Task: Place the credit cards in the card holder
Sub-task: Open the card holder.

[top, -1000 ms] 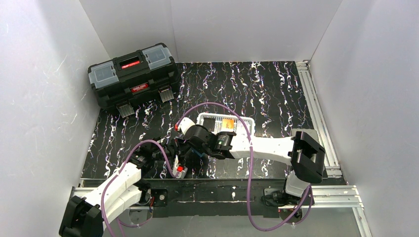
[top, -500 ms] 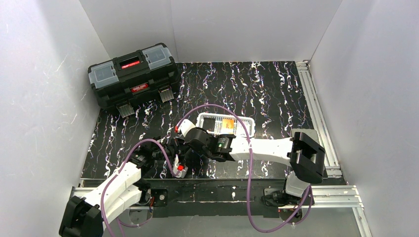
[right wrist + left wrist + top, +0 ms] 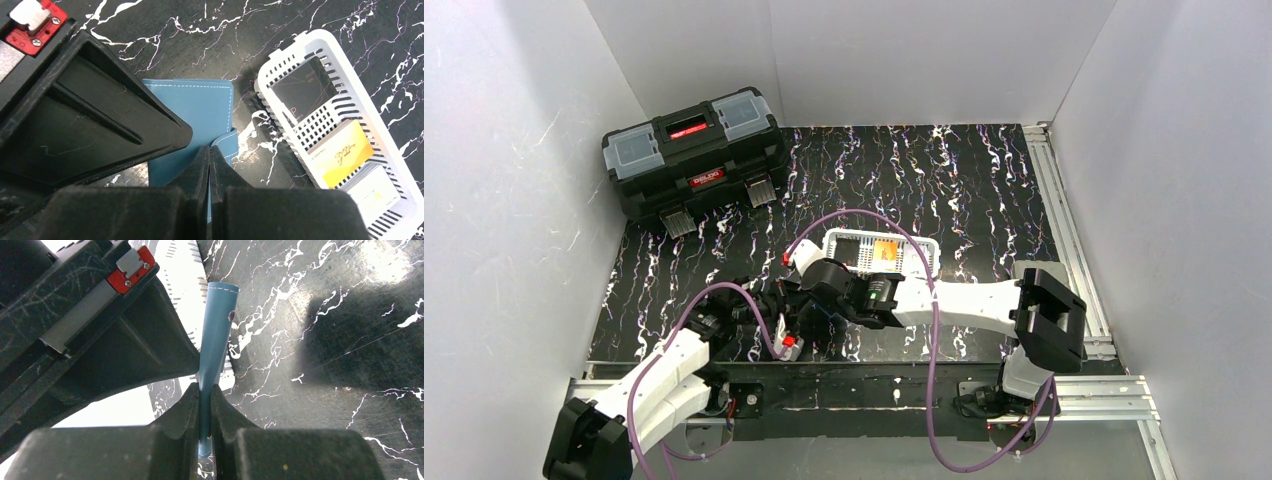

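While the two arms meet just ahead of their bases, the left pincer (image 3: 205, 390) is clamped tight on a thin teal leaf of the card holder (image 3: 218, 325), holding that leaf on edge above the table (image 3: 325, 340). The right pincer (image 3: 209, 152) has its jaws fully together at the holder's snap tab, and a sliver of teal between them suggests it nips that flap. The step in hand is judged to be opening the holder. Just beyond, the basket (image 3: 320, 36) holds a black card (image 3: 305, 92), an orange card (image 3: 345, 150) and a pale card (image 3: 372, 192) — none yet sleeved. The next move calls for drawing the leaves apart to bare a sleeve, then freeing one pincer to fetch a card. The toolbox (image 3: 694, 160) stands at the far left.
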